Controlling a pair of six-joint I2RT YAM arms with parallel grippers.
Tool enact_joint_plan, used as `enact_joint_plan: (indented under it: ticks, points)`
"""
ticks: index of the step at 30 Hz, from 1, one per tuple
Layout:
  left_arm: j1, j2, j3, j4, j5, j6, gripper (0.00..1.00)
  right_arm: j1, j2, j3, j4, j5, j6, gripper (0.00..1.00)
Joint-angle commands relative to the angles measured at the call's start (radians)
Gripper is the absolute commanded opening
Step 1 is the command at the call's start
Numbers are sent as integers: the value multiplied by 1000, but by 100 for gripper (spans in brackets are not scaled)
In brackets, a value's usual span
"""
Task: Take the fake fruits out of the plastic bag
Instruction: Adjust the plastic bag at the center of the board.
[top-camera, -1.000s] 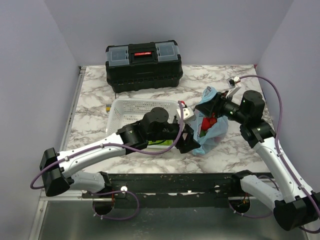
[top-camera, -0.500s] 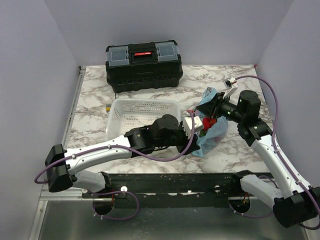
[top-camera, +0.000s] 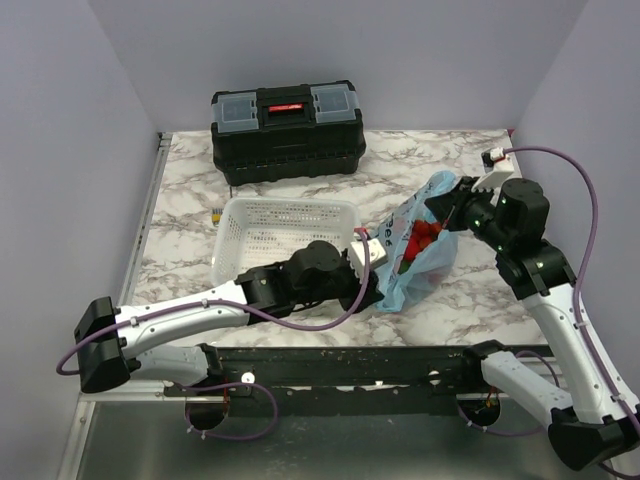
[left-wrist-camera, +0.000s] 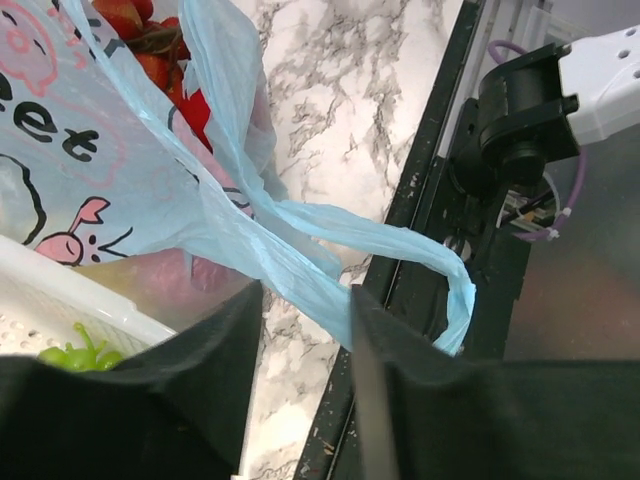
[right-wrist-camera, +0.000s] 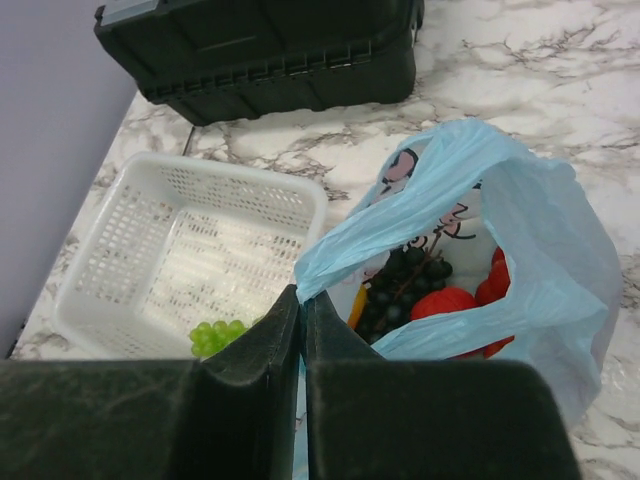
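The plastic bag is found on the marble worktop, right of the middle and nearer the near edge than the far one. Its mouth is held up and turned toward the right edge. Its near-left side is pressed against the white mesh basket.

The fake fruits are mostly seen inside the bag. In the right wrist view a dark grape bunch, a red fruit, further red pieces and an orange-yellow piece can be made out through the mouth. None of them is seen lying on the worktop.

The right gripper is closed down to a hairline, and the upper rim of the bag is pinched between its fingers. That rim is held raised above the worktop.

The left gripper is set at the bag's near-left side, beside the basket. Its jaws are parted only narrowly, and a handle loop of the bag is laid through the gap. No firm pinch on the film can be seen there.

A pale green grape cluster is lying in the basket, at the corner nearest the bag. A black toolbox is standing at the far edge of the worktop, left of the middle, with its lid shut.
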Motion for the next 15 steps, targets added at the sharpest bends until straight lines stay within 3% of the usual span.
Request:
enact_joint_plan:
  ticks: [1,4,11,13,15]
  points:
    - [-4,-40,24,44,48,-14,51,5,-17,31,-79,61,-15,6]
    - [-4,-37,47,47,101,-3,65,5,-16,41,-76,27,-8,6]
    - [-7,-8,108,-6,125,-22,80,5,-22,32,-84,39,-8,6]
    - [-16,-4,106,-15,107,-32,90,5,-30,31,-83,50,-9,6]
    - [-18,16,125,-72,47,-86,91,5,-35,35,-83,56,-9,6]
